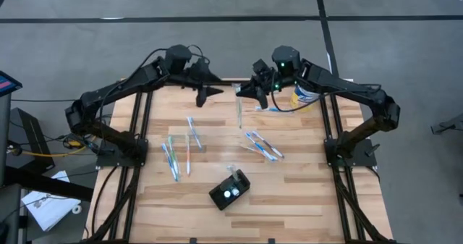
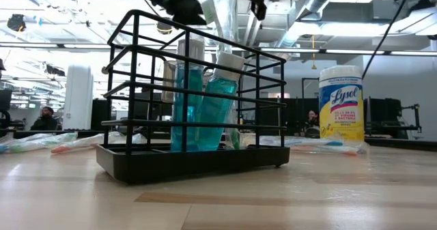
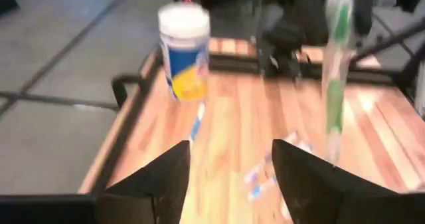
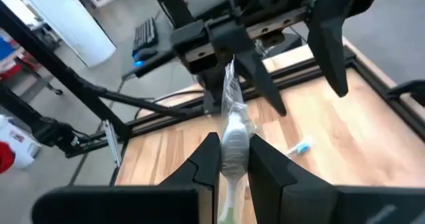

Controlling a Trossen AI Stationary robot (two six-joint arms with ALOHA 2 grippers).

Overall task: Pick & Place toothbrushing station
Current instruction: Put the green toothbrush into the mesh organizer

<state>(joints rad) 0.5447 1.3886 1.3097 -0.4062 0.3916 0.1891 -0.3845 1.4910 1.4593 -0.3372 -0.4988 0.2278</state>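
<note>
The right gripper (image 4: 234,159) pinches a wrapped toothbrush (image 4: 232,141) between its fingers, the left gripper (image 3: 230,167) facing it stands released just beyond, and the station (image 1: 230,190) sits well apart on the table (image 1: 304,193)

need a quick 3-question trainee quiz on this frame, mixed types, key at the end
1. True or false: the left gripper is open and empty.
2. What holds the wrapped toothbrush? A: left gripper. B: right gripper. C: nothing, it lies on the table.
3. Short answer: does that toothbrush hang over the holder?

Key:
1. True.
2. B. Its fingers are shut on the toothbrush.
3. No. It hangs well away from the holder, nearer the canister.
</note>
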